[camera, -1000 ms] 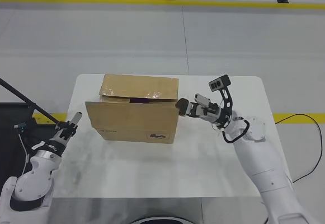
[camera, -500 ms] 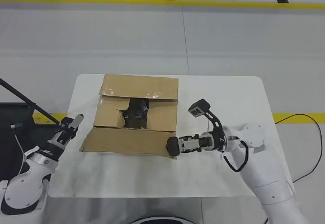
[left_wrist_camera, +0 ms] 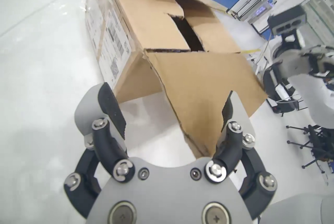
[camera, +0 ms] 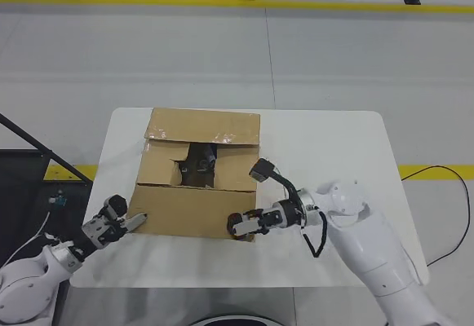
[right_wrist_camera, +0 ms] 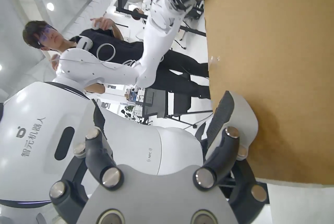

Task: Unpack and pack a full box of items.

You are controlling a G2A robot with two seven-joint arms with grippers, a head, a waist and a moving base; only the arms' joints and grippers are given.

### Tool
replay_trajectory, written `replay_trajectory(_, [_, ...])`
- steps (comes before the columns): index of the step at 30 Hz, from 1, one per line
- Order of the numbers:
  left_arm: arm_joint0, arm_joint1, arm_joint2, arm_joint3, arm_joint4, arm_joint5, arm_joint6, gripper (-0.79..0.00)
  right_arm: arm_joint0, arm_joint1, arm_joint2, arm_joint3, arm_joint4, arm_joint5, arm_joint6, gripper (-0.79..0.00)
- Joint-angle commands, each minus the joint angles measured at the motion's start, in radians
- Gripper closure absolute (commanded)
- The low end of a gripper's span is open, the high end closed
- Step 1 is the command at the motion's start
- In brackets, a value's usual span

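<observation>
A brown cardboard box (camera: pixel 237 173) stands in the middle of the white table (camera: pixel 334 147). Its far flap lies folded inward and its near flap (camera: pixel 188 210) is folded out toward me. Dark items show through the gap (camera: pixel 197 161) between the side flaps. My left gripper (camera: pixel 126 222) is at the near flap's left corner. In the left wrist view it (left_wrist_camera: pixel 169 113) is open, with the flap's corner (left_wrist_camera: pixel 206 84) between its fingers. My right gripper (camera: pixel 241 225) is open at the flap's right corner, and one finger (right_wrist_camera: pixel 221 115) lies against the cardboard (right_wrist_camera: pixel 274 53).
Bare table lies to the right of the box and along the near edge. A black stand's pole (camera: pixel 24 134) slants past the table's left side. A cable (camera: pixel 457 212) loops over the floor on the right.
The near flap has swung from upright down and outward. My right gripper moved from the box's right side to the flap's right corner. The left gripper came in to the flap's left corner.
</observation>
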Motion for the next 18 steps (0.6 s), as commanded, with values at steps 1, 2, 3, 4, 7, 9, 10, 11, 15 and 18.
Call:
replay_trajectory(1, [0.003, 0.002, 0.008, 0.006, 0.010, -0.009, 0.000, -0.785, 0.004, -0.001, 0.018, 0.014, 0.034, 0.018, -0.059, -0.785])
replay_trajectory(2, [0.003, 0.003, 0.008, 0.009, 0.011, -0.014, -0.003, -0.785, 0.007, -0.002, 0.029, 0.021, 0.052, 0.034, -0.097, -0.785])
replay_trajectory(3, [0.003, 0.005, 0.007, 0.013, 0.017, -0.016, -0.005, -0.785, 0.009, -0.003, 0.037, 0.027, 0.073, 0.045, -0.131, -0.785])
replay_trajectory(4, [0.002, 0.007, 0.007, 0.015, 0.025, -0.017, -0.010, -0.785, 0.011, -0.004, 0.045, 0.035, 0.097, 0.059, -0.158, -0.785])
replay_trajectory(7, [-0.001, 0.009, 0.009, 0.018, 0.037, -0.018, -0.017, -0.785, 0.015, -0.005, 0.059, 0.049, 0.129, 0.078, -0.194, -0.785])
replay_trajectory(9, [-0.001, 0.009, 0.009, 0.018, 0.037, -0.018, -0.017, -0.785, 0.015, -0.005, 0.059, 0.049, 0.129, 0.078, -0.194, -0.785])
replay_trajectory(10, [-0.001, 0.009, 0.009, 0.018, 0.037, -0.018, -0.017, -0.785, 0.015, -0.005, 0.059, 0.049, 0.129, 0.078, -0.194, -0.785])
replay_trajectory(11, [-0.001, 0.009, 0.009, 0.018, 0.037, -0.018, -0.017, -0.785, 0.015, -0.005, 0.059, 0.049, 0.129, 0.078, -0.194, -0.785])
replay_trajectory(15, [-0.001, 0.009, 0.009, 0.018, 0.037, -0.018, -0.017, -0.785, 0.015, -0.005, 0.059, 0.049, 0.129, 0.078, -0.194, -0.785])
replay_trajectory(18, [-0.001, 0.009, 0.009, 0.018, 0.037, -0.018, -0.017, -0.785, 0.004, -0.006, 0.053, 0.050, 0.124, 0.086, -0.225, -0.785])
